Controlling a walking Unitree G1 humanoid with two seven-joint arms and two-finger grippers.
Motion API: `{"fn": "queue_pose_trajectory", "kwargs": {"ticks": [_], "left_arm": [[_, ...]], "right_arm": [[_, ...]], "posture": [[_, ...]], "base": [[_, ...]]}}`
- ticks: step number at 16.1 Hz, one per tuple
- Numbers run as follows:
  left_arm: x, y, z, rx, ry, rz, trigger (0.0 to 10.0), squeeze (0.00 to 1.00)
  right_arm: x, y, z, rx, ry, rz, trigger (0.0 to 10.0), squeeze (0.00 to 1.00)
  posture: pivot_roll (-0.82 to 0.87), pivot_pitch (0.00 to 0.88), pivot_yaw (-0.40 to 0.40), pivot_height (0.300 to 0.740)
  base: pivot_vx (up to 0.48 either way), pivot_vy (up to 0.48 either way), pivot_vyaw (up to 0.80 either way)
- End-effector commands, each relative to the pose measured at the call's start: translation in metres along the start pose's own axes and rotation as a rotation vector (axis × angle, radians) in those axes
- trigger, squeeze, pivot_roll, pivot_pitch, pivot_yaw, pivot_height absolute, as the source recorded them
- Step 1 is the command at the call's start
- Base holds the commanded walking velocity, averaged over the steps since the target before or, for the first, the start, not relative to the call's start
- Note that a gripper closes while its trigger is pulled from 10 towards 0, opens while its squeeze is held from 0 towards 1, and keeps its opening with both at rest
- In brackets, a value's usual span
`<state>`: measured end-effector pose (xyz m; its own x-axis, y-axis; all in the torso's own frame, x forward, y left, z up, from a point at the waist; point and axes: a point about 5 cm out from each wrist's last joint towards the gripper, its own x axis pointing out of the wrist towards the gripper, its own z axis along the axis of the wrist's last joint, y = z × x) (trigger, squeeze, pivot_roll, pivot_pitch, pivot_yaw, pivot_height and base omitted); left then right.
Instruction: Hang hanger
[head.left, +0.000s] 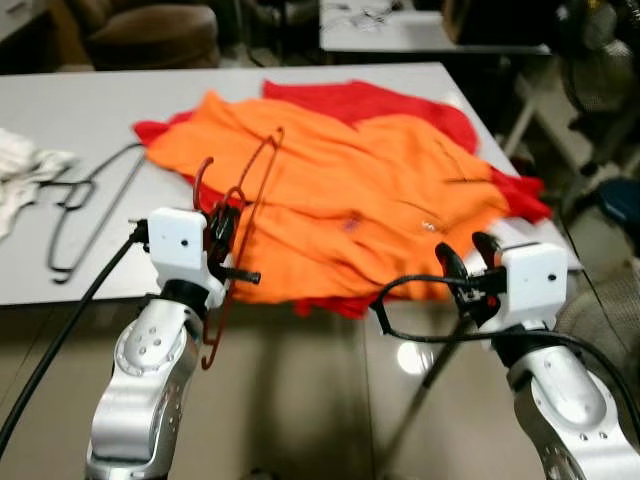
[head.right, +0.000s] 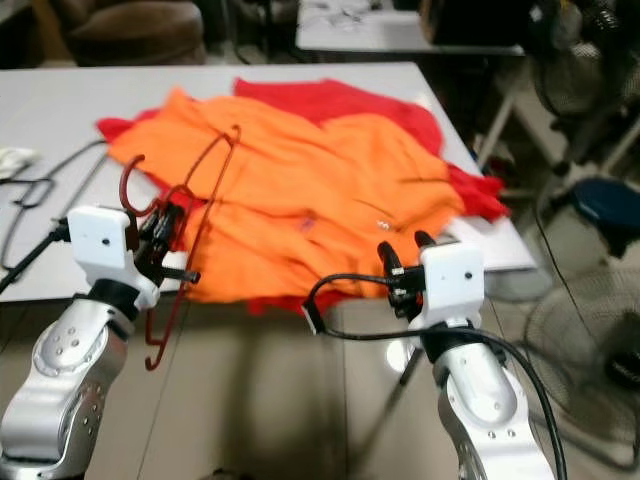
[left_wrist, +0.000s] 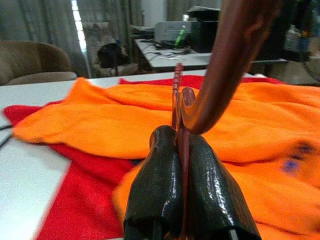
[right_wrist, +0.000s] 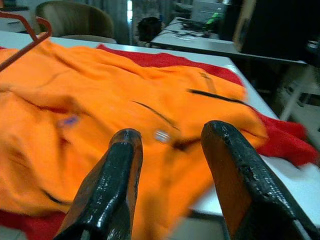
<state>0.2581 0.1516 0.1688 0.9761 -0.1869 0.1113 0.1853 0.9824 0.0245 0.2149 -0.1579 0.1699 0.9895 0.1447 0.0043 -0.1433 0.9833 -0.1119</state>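
Left gripper (head.left: 228, 222) clenched on red hanger (head.left: 248, 200) above orange shirt (head.left: 340, 190); right gripper (head.left: 468, 255) released, near table (head.left: 90, 100) edge

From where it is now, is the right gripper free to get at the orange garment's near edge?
Probably yes: the right gripper is open, holds nothing, and faces the orange garment at the table edge with nothing between them.

Orange garment (head.left: 340, 190) over red garment (head.left: 400, 105), dark red wire hanger (head.left: 245, 200), grey table (head.left: 90, 110), black wire hangers (head.left: 85, 205), white cloth (head.left: 20, 165), black fingers (right_wrist: 112, 190), silver arms with white wrist housings (head.left: 180, 240).
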Motion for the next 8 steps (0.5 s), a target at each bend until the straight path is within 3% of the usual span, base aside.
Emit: {"fn": "queue_pose_trajectory", "kwargs": {"ticks": [1, 8], "left_arm": [[0.0014, -0.0072, 0.0004, -0.001, -0.011, -0.020, 10.0, 0.00], [-0.0004, -0.0062, 0.0007, 0.005, -0.015, 0.010, 10.0, 0.00]], "right_arm": [[-0.0015, -0.0081, 0.0037, -0.029, -0.010, -0.029, 10.0, 0.00], [0.0002, -0.0126, -0.0004, -0.083, 0.027, -0.011, 10.0, 0.00]], "posture": [[-0.11, 0.080, 0.051, 0.740], [-0.10, 0.081, 0.044, 0.740]], "base": [[0.000, -0.480, 0.00], [0.000, -0.480, 0.00]]}}
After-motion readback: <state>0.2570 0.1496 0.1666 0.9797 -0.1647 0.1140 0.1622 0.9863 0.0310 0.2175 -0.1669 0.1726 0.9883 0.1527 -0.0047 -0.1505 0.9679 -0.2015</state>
